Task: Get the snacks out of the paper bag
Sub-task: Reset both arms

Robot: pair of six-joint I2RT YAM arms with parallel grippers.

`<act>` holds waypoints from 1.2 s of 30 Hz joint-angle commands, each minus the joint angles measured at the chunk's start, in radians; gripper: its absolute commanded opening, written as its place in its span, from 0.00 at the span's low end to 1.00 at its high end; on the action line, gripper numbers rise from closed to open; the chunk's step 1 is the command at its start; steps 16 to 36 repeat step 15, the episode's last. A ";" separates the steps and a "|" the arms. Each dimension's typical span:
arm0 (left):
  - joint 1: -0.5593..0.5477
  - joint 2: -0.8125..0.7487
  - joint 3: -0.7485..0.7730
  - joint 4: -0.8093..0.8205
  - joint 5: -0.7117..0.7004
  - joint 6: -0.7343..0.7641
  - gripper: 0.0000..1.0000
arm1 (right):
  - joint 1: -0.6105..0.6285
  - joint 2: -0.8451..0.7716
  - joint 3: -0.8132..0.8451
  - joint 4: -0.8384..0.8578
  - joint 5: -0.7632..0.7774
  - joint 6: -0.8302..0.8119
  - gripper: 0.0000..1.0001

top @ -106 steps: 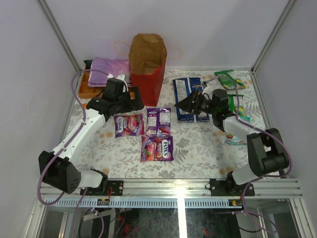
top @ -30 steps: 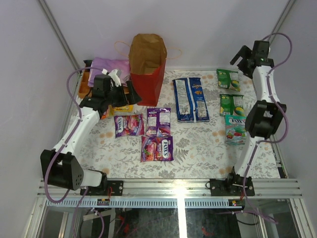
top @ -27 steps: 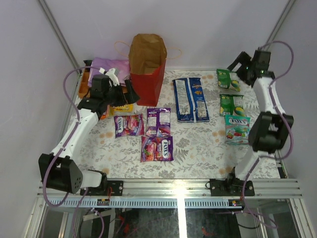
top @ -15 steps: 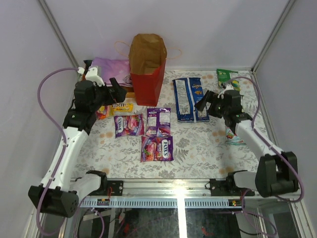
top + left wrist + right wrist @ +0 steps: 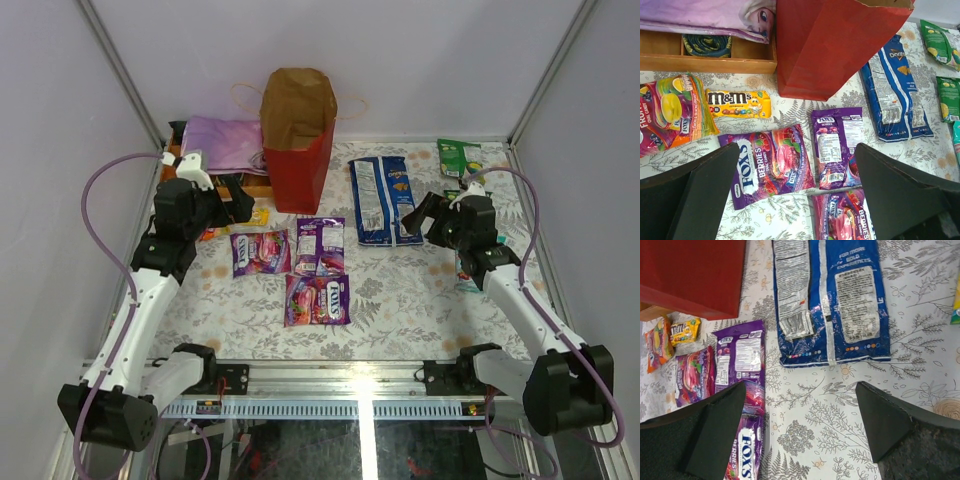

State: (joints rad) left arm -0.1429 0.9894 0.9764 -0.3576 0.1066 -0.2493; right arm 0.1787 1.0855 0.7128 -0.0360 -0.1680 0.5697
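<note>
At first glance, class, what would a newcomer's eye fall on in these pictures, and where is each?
The tall red paper bag stands upright at the back of the table. Three purple Fox's candy packets lie flat in front of it, a long blue Doritos bag to their right. The left gripper and right gripper hover open on either side.

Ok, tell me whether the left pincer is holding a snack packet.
No: the left pincer stands wide open, with nothing between its fingers.

Purple cloth (image 5: 700,15) drapes a wooden box (image 5: 705,63) on floral tabletop (image 5: 400,290).
</note>
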 commanded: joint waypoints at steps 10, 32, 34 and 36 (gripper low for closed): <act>0.008 -0.020 0.000 0.062 0.047 0.014 1.00 | 0.008 -0.046 0.004 0.020 0.057 -0.013 0.99; 0.008 -0.027 -0.001 0.052 0.055 0.007 1.00 | 0.007 -0.096 -0.050 0.113 0.000 -0.017 0.99; 0.008 -0.027 -0.001 0.052 0.055 0.007 1.00 | 0.007 -0.096 -0.050 0.113 0.000 -0.017 0.99; 0.008 -0.027 -0.001 0.052 0.055 0.007 1.00 | 0.007 -0.096 -0.050 0.113 0.000 -0.017 0.99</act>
